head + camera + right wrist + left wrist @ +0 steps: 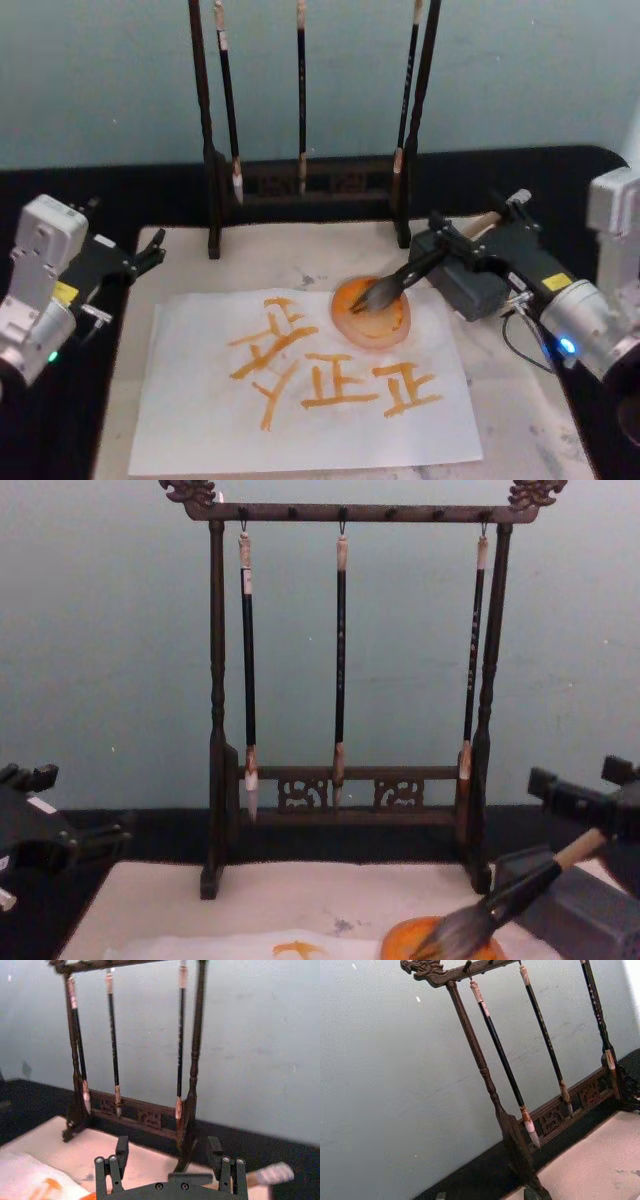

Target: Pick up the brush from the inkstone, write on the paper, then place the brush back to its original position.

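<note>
Right gripper point(478, 243) open, not gripping the brush point(420, 268), which rests tilted, w/ bushy dark bristles touching the orange blot point(371, 312) at the paper point(300, 385) edge. Paper carries orange strokes. Left gripper point(150, 252) parked left, fingers apart.

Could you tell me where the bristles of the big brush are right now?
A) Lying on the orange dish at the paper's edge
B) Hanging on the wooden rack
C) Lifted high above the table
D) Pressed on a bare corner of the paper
A: the brush slants down from the grey box, bristles on the orange dish.
</note>
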`<state>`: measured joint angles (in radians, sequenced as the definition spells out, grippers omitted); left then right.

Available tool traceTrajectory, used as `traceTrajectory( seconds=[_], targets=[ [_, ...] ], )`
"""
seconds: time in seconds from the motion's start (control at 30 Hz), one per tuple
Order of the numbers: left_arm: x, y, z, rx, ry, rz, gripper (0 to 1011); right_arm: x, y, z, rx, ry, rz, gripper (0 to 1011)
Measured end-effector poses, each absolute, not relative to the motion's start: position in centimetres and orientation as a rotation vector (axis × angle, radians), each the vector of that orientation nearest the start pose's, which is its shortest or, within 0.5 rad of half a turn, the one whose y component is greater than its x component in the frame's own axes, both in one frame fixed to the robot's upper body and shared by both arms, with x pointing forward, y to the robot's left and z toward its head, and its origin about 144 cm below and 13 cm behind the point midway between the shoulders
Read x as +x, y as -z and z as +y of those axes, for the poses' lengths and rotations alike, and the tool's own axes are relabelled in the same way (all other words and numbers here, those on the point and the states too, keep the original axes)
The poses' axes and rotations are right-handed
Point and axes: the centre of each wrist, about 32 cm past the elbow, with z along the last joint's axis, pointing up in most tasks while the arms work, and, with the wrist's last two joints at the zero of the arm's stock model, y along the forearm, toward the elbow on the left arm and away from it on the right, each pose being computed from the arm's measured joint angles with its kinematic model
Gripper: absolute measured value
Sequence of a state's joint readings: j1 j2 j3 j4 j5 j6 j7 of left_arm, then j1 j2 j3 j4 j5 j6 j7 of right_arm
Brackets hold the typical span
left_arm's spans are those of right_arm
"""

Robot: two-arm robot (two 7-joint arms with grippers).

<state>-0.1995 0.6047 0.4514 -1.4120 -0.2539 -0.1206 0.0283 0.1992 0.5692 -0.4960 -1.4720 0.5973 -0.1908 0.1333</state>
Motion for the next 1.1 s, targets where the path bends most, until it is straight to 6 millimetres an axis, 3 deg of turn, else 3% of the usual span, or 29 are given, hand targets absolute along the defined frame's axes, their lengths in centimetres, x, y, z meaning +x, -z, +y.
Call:
traceTrajectory(
  seconds=[0.3,1.1],
  targets=[
    [48.9,-114.0,31.0,0.304,-1.248,-0.285,1010,49.2,-113.6,-26.5,-0.078,1.079,-0.189,1000],
    [48.9,-114.0,31.0,0.304,-1.248,-0.285,1010,49.4,-113.3,-26.2,-0.119,1.080,-0.213,1000]
  ],
)
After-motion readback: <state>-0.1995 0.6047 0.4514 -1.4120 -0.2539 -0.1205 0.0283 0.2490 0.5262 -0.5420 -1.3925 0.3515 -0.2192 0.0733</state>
